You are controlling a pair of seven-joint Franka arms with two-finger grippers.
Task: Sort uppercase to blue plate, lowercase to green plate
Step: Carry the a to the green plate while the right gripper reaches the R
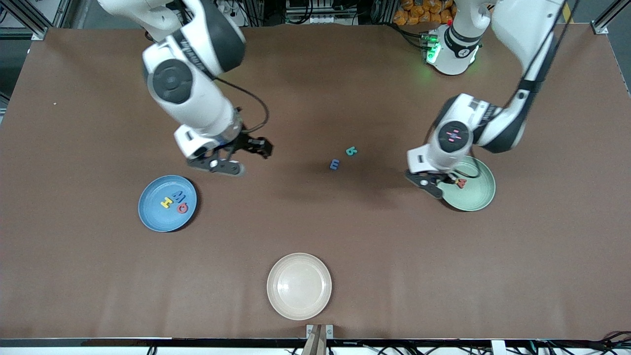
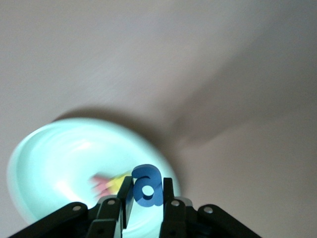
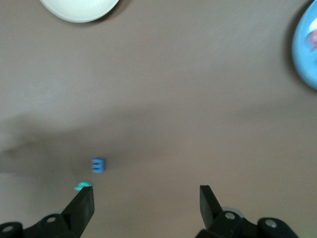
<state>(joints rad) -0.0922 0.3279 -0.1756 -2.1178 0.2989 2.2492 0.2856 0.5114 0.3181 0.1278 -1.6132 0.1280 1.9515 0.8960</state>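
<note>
Front view: the round shallow medium-blue plate (image 1: 167, 203) lies toward the right arm's end of the brown table (image 1: 315, 256). On it rest three tiny foam capitals close together: a yellow H (image 1: 167, 201), a blue M (image 1: 179, 195) and a red round letter (image 1: 183, 208). The right gripper (image 1: 231, 160) hangs over bare table just beside the blue plate, on the side farther from the camera, fingers spread and holding nothing. Toward the left arm's end lies the round shallow pale mint-green plate (image 1: 474, 190); a small red foam letter (image 1: 461, 183) lies in it. The left gripper (image 1: 436, 183) is over that plate's rim. Between the two plates, on bare table, lie a small blue foam m (image 1: 334, 164) and, just beside it and farther from the camera, a teal foam letter (image 1: 350, 151). A round beige plate (image 1: 299, 286) lies nearer the camera than all of these.

Left wrist view: the left gripper (image 2: 147, 201) is clamped on a blue rounded foam a (image 2: 146, 185), held upright over the green plate (image 2: 59, 163). Blurred red and yellow letters (image 2: 108, 183) lie in the plate below it.

Right wrist view: the right gripper (image 3: 147, 206) is wide apart and empty above the table. The blue m (image 3: 98, 165) and the teal letter (image 3: 82, 186) lie close together, well apart from the blue plate (image 3: 306, 49); the beige plate (image 3: 79, 9) shows at the edge.
</note>
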